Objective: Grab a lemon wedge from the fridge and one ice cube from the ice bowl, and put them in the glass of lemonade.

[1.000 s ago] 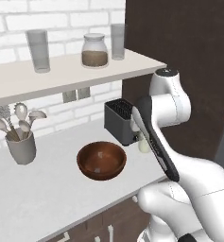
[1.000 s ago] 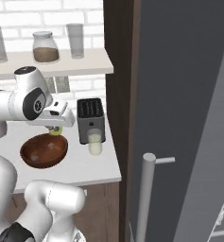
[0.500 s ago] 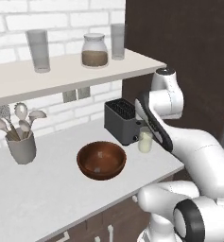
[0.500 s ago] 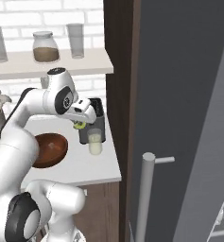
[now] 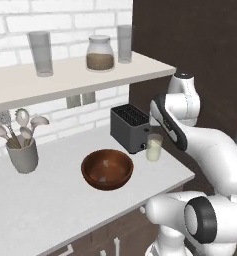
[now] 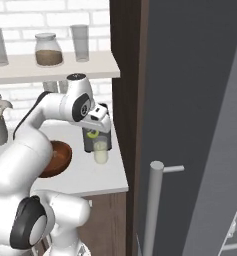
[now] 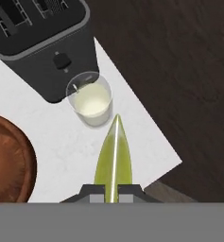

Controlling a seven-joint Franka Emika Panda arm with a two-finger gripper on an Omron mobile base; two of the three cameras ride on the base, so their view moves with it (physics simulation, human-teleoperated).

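Observation:
My gripper (image 7: 112, 191) is shut on a yellow-green lemon wedge (image 7: 113, 156) whose tip points toward the glass of lemonade (image 7: 90, 101). In the right base view the gripper (image 6: 94, 132) hangs with the lemon wedge (image 6: 93, 133) just above that glass (image 6: 100, 151), in front of the black toaster. The glass (image 5: 153, 148) stands near the counter's right end. The dark wooden ice bowl (image 5: 107, 169) lies to its left. The ice cube is hidden from me. The grey fridge (image 6: 190, 125) stands on the right.
A black toaster (image 5: 131, 127) stands right behind the glass. A grey utensil cup (image 5: 22, 155) is at the far left of the counter. A shelf above carries tall glasses and a lidded jar (image 5: 100, 53). The counter edge (image 7: 146, 127) runs close beside the glass.
The arm has swung right from over the bowl to above the glass, carrying the lemon wedge. The bowl, glass and toaster have stayed put.

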